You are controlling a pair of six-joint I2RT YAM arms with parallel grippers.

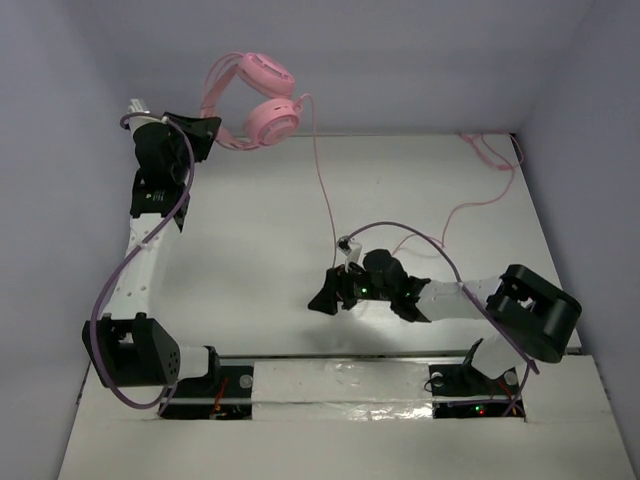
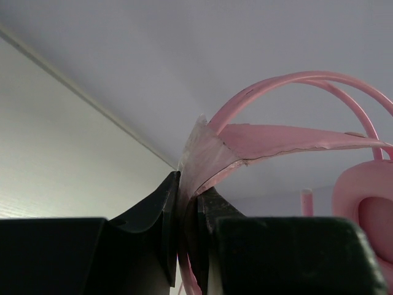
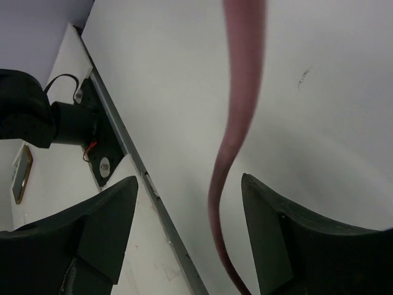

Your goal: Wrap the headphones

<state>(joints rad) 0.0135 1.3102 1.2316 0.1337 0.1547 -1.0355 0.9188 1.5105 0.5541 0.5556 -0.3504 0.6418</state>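
Observation:
The pink headphones (image 1: 265,100) hang in the air at the back left, both cups (image 1: 272,118) close together. My left gripper (image 1: 212,128) is shut on their headband (image 2: 276,138); in the left wrist view the band is pinched between the fingers (image 2: 187,203), with one cup (image 2: 368,203) at the right edge. The thin pink cable (image 1: 322,185) drops from the cups to the middle of the table. There my right gripper (image 1: 322,298) stands open, and the cable (image 3: 236,117) runs loose between its fingers (image 3: 189,181), nearer the right one.
The rest of the pink cable (image 1: 480,190) trails in loops to the back right corner. A purple arm cable (image 1: 420,235) arches over the right arm. The table's front edge (image 3: 132,153) and the left arm's base (image 3: 24,117) lie close to the right gripper.

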